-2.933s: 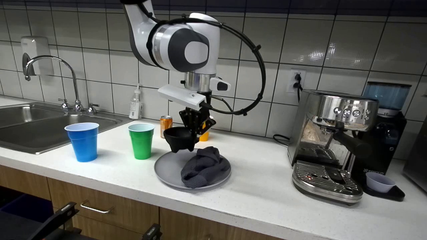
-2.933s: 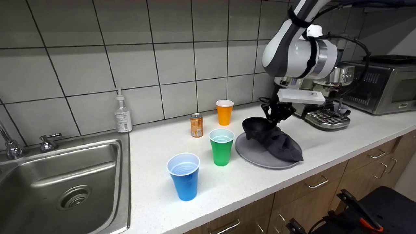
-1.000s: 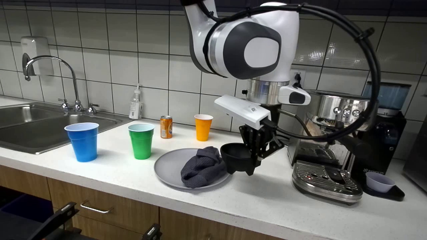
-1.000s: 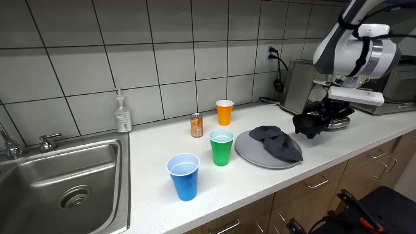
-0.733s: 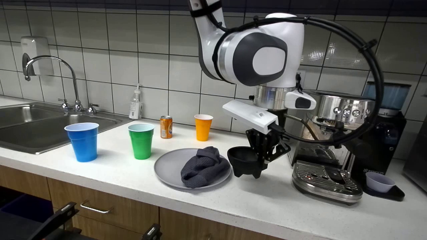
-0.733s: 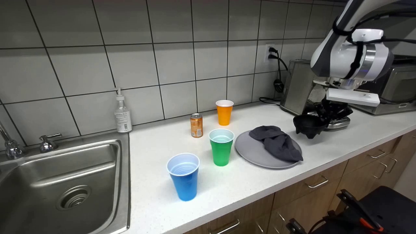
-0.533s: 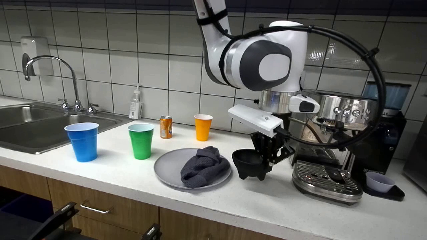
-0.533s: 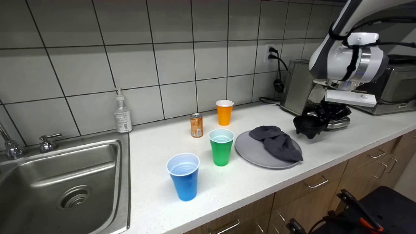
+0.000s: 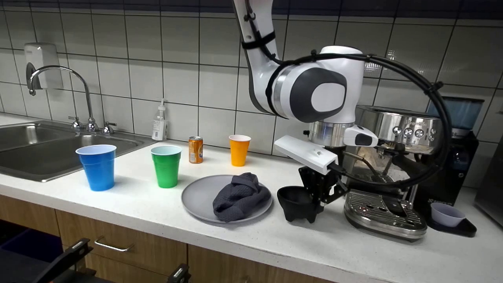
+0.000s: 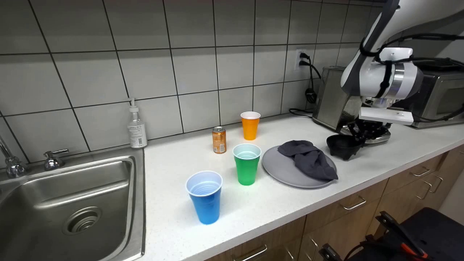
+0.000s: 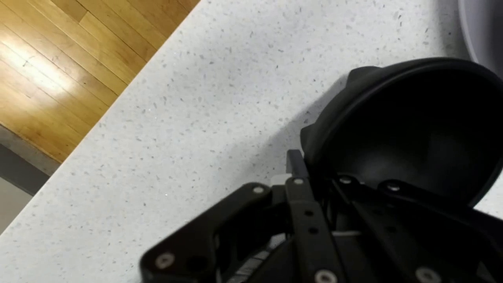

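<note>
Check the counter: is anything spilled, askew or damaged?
No spill or damage shows. The blue cup, green cup and orange cup stand upright, and the gripper is letting go of the black bowl's rim. Only the dark cloth looks untidy: it lies bunched toward one side of the gray plate, reaching the rim, rather than folded flat.

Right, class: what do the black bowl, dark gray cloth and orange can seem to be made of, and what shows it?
Black bowl: matte, with only soft highlights inside; perhaps plastic or silicone, but the look leaves it open.
Dark gray cloth: fabric, matte, judging by its textured weave and soft folds.
Orange can: likely metal, with a slight sheen and bare silvery top.
</note>
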Robot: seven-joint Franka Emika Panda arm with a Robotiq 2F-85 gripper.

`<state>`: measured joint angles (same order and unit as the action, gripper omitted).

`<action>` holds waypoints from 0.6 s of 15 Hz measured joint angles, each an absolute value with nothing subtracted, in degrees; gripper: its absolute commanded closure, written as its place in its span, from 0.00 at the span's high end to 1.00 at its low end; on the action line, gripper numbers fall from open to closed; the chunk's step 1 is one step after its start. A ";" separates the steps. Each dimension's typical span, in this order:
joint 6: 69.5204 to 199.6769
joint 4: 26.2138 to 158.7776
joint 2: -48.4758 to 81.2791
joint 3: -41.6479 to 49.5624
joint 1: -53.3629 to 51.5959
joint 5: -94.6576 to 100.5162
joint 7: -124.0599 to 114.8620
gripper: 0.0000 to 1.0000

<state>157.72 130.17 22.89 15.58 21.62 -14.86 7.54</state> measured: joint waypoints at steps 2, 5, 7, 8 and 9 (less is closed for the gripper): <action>157.69 129.92 23.40 15.49 21.73 -14.85 7.54 0.56; 157.68 129.84 23.19 15.49 21.88 -14.85 7.54 0.78; 157.68 129.90 22.35 15.48 22.09 -14.85 7.55 0.93; 157.68 130.08 21.61 15.47 22.22 -14.85 7.58 1.00; 157.68 130.47 20.58 15.44 22.34 -14.85 7.60 1.00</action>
<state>157.68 130.47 20.58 15.44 22.34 -14.85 7.60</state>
